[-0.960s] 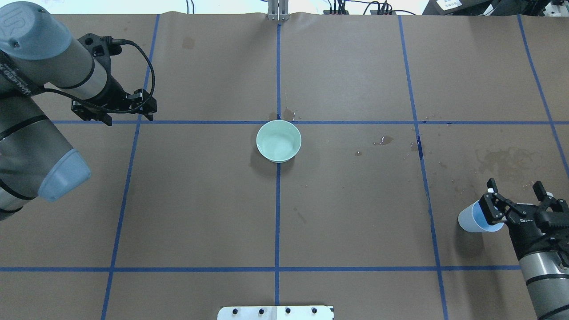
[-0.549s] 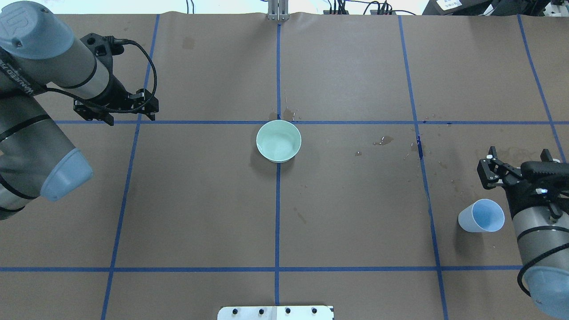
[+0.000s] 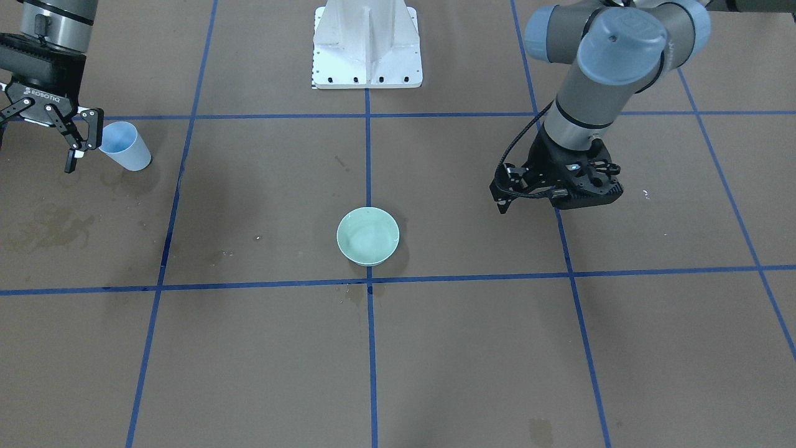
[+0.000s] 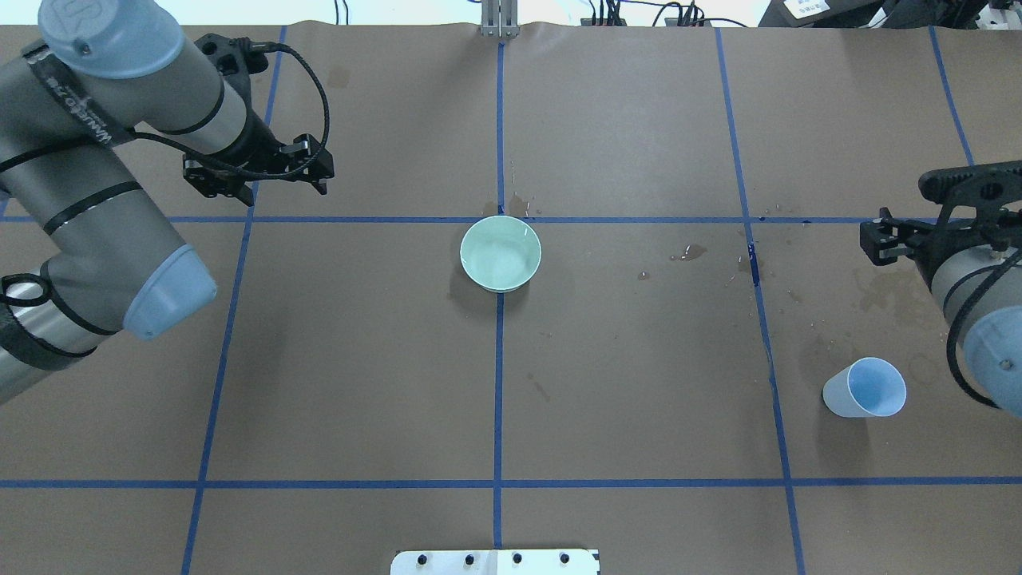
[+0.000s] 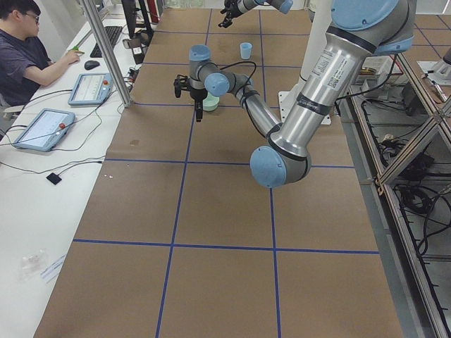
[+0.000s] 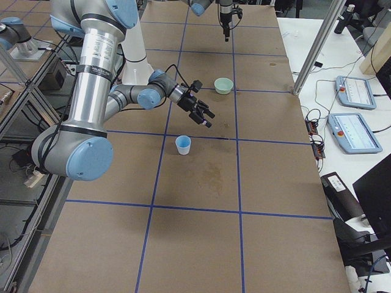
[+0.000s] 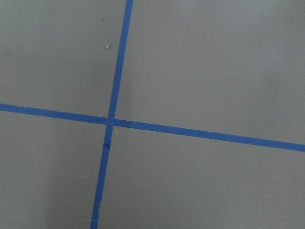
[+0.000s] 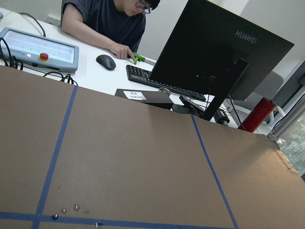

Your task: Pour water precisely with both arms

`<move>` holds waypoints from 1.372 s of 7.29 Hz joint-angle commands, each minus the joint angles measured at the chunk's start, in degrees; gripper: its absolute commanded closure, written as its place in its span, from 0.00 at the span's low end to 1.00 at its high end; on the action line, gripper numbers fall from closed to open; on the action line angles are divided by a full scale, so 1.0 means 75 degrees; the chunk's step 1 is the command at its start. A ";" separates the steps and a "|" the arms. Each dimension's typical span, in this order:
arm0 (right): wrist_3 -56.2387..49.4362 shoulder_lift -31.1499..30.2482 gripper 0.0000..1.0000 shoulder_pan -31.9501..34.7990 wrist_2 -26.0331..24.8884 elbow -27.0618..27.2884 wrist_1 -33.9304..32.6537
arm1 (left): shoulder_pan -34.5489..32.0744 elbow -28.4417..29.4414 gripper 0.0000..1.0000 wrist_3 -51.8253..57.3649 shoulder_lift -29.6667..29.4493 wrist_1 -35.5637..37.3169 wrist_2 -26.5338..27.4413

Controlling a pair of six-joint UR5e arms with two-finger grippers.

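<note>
— The left gripper [image 4: 267, 182] hovers spread and empty, well left of the bowl [image 4: 465, 263], away from where the water [image 4: 499, 259] seems to pool.
— The cup [image 4: 838, 397] looks light and crushable. The right gripper [image 6: 206, 117], wide open and empty, should pinch it gently at mid-wall.

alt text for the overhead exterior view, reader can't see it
A pale green bowl sits at the centre of a brown table gridded with blue tape lines, and a light blue cup stands upright at lower right. The left arm reaches in from the left and the right arm from the right edge, neither holding anything.
</note>
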 commanded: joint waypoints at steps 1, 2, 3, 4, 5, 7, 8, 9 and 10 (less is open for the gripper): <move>-0.2221 0.0769 0.00 0.2051 0.2919 -0.0643 0.0000 | 0.0580 0.0771 0.00 -0.1101 -0.1170 -0.0232 0.0027; -0.2821 0.0981 0.01 0.2639 0.3592 -0.1100 0.0000 | 0.0710 0.1321 0.00 -0.1570 -0.1442 -0.1023 0.0039; -0.3454 0.1169 0.01 0.3156 0.4284 -0.1557 -0.0011 | 0.0920 0.1825 0.00 -0.1830 -0.1479 -0.1912 0.0097; -0.3912 0.1368 0.01 0.3637 0.5079 -0.2037 -0.0011 | 0.1004 0.2201 0.00 -0.1902 -0.1561 -0.2165 0.0121; -0.4578 0.1532 0.00 0.4163 0.5957 -0.2448 -0.0011 | 0.1271 0.2298 0.00 -0.1903 -0.1597 -0.2179 0.0411; -0.5193 0.1673 0.00 0.4811 0.6853 -0.3082 -0.0035 | 0.1578 0.2602 0.00 -0.1903 -0.1679 -0.2179 0.0508; -0.5380 0.1779 0.01 0.5057 0.7530 -0.3398 -0.0035 | 0.1672 0.2824 0.00 -0.1903 -0.1714 -0.2179 0.0520; -0.5475 0.1826 0.01 0.5303 0.7792 -0.3506 -0.0070 | 0.1684 0.3070 0.00 -0.1903 -0.1842 -0.2179 0.0520; -0.5743 0.1827 0.01 0.5503 0.8131 -0.3716 -0.0058 | 0.1765 0.3374 0.00 -0.1903 -0.1982 -0.2191 0.0531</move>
